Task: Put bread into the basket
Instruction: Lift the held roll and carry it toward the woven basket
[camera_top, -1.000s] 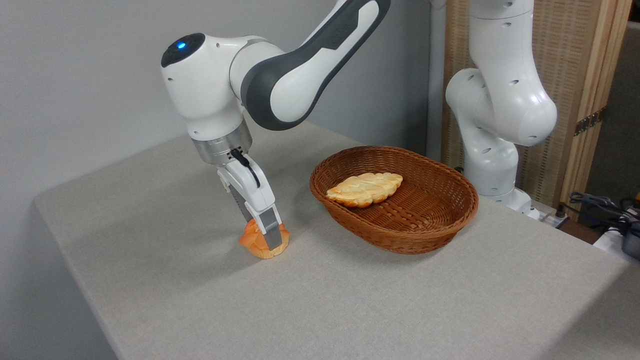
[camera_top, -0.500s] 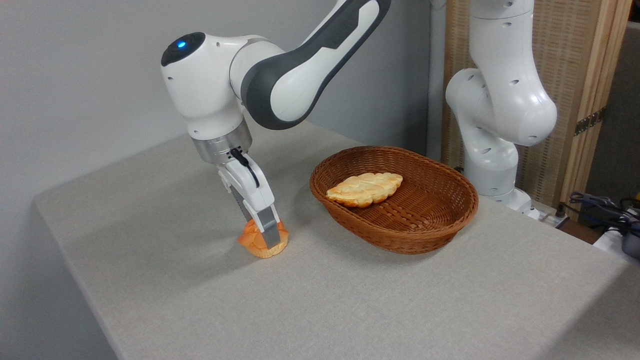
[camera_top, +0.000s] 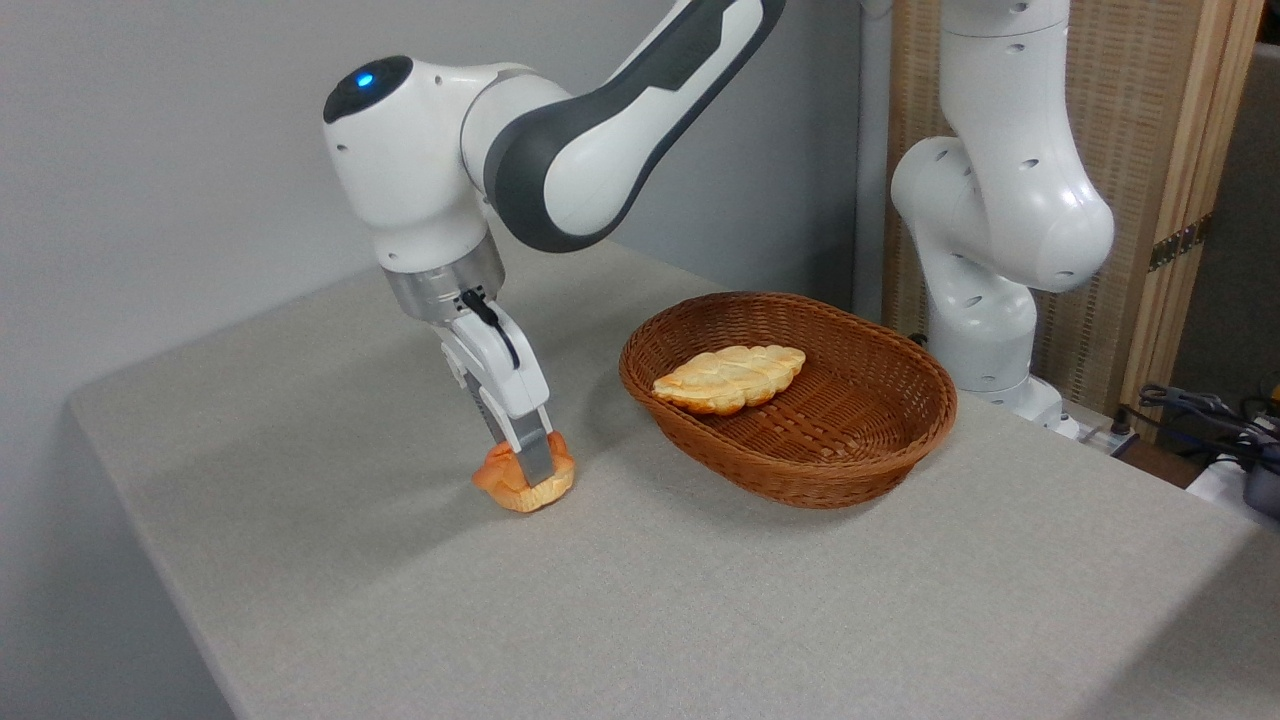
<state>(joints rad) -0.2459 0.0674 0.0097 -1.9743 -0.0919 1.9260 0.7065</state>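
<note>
Gripping bread (camera_top: 512, 482), end effector (camera_top: 530, 462) closed.

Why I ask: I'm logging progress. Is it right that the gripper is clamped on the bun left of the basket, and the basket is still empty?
Not quite: the basket is not empty. The camera view shows a pale braided loaf already lying in it. The rest holds: the gripper is closed on the bun, left of the basket.

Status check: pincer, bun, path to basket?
Pincer shut on small orange knotted bun. Oval brown wicker basket right, pale braided loaf inside. Path clear.
</note>
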